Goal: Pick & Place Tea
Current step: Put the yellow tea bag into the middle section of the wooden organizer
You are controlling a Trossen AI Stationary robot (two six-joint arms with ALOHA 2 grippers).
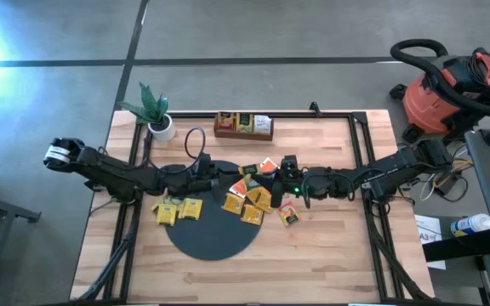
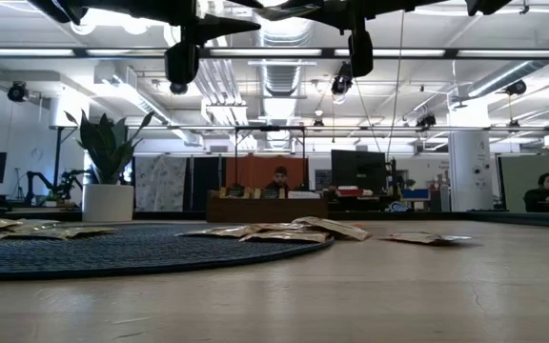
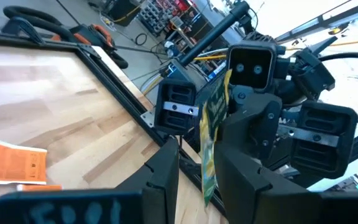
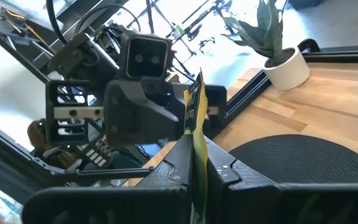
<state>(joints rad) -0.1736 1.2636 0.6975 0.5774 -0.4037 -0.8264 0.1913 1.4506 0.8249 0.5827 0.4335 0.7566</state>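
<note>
A green-and-yellow tea packet (image 3: 211, 134) stands on edge in the air over the table's middle. My right gripper (image 4: 197, 171), reaching in from the table's right (image 1: 272, 181), is shut on it. My left gripper (image 3: 201, 180) comes level from the left (image 1: 252, 181) and is open. Its fingers stand on either side of the same packet with a gap showing. Several more yellow and orange tea packets (image 1: 252, 204) lie flat on the black round mat (image 1: 215, 234) and beside it. One packet (image 1: 287, 214) lies on the bare wood. My right gripper pinches the packet's two flat faces (image 4: 197, 146) between its two fingers, at the end nearest that arm. The fingers come level from the table's right side. The packet stands upright on edge, lifted clear of the table, and its free end reaches out between my left fingers.
A brown wooden compartment tray (image 1: 243, 126) stands at the far edge and a potted plant (image 1: 156, 115) at the far left corner. A black frame rail (image 1: 360, 149) runs along the table's sides. A red shop vacuum (image 1: 445, 93) stands off the table's right.
</note>
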